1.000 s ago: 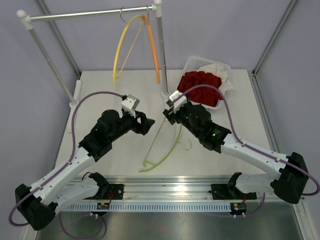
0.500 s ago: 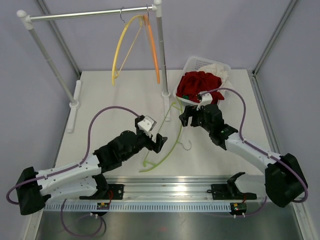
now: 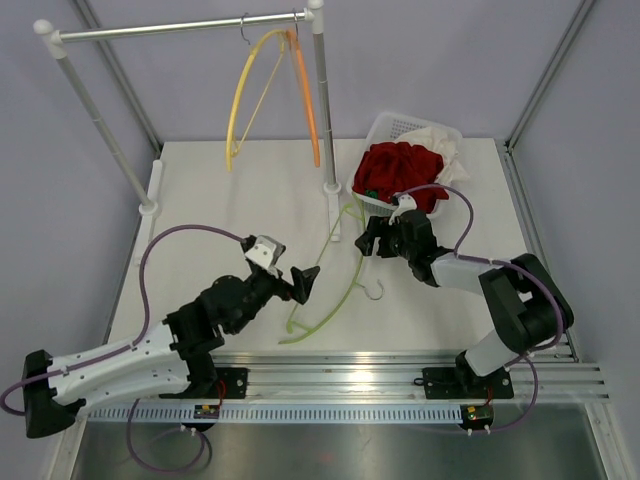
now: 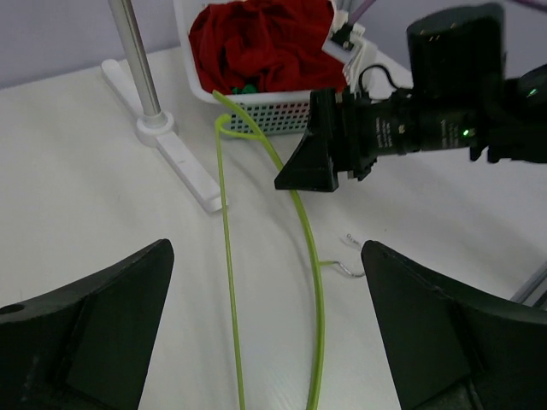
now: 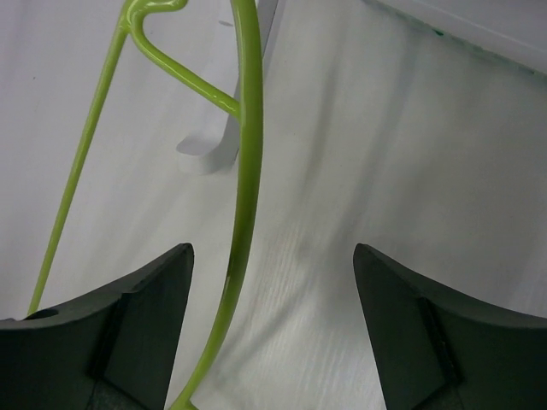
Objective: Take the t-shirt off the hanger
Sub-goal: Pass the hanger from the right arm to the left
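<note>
The red t-shirt (image 3: 398,168) lies bunched in a white basket (image 3: 392,125) at the back right; the left wrist view also shows the t-shirt (image 4: 261,38). A bare green hanger (image 3: 343,280) lies flat on the table. My left gripper (image 3: 306,282) hovers just left of it, open and empty, and in its wrist view the green hanger (image 4: 318,290) runs between the fingers (image 4: 94,333). My right gripper (image 3: 366,238) is open above the hanger's upper end. In the right wrist view the hanger (image 5: 245,154) passes below my right gripper (image 5: 273,273), which grips nothing.
A clothes rack (image 3: 322,100) stands at the back with a yellow hanger (image 3: 243,90) and an orange hanger (image 3: 306,95) on its rail. Its white foot (image 3: 333,222) lies beside the green hanger's top. A pale cloth (image 3: 446,152) lies in the basket behind the t-shirt.
Both grippers have opened wider. My left gripper moved slightly nearer, beside the green hanger. My right gripper shifted right and its arm folded back, uncovering the hanger's top.
</note>
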You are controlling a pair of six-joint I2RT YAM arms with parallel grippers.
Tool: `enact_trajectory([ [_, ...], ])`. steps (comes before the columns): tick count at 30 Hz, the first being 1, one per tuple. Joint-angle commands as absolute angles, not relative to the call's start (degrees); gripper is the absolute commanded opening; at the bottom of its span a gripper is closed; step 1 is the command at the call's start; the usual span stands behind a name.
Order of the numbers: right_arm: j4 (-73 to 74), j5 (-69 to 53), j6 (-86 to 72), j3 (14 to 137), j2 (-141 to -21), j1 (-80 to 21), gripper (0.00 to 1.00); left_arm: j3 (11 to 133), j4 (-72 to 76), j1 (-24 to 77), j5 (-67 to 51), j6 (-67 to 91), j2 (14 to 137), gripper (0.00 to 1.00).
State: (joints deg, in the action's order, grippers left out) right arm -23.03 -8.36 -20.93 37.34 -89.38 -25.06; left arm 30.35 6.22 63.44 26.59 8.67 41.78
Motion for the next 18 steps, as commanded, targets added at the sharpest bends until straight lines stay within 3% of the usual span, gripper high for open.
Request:
enact_trajectory([
  [1, -30.3, -10.9, -22.6, 38.4, -92.1, -24.0, 0.82, 29.6, 10.2, 63.7, 27.1, 9.8, 39.6, 0.95],
  [5, -31.7, -12.0, -23.4, 40.0, -95.4, -23.7, 0.77, 30.1, 10.5, 63.7, 27.7, 9.2, 41.5, 0.95],
  [11, -33.2, -12.1, -24.5, 41.1, -98.2, -23.7, 0.57, 30.6, 10.4, 63.7, 28.4, 8.8, 42.8, 0.95],
  [18, -32.1, -12.2, -24.7, 41.6, -95.1, -23.6, 0.11, 30.1, 10.7, 63.7, 28.1, 8.4, 42.0, 0.96],
])
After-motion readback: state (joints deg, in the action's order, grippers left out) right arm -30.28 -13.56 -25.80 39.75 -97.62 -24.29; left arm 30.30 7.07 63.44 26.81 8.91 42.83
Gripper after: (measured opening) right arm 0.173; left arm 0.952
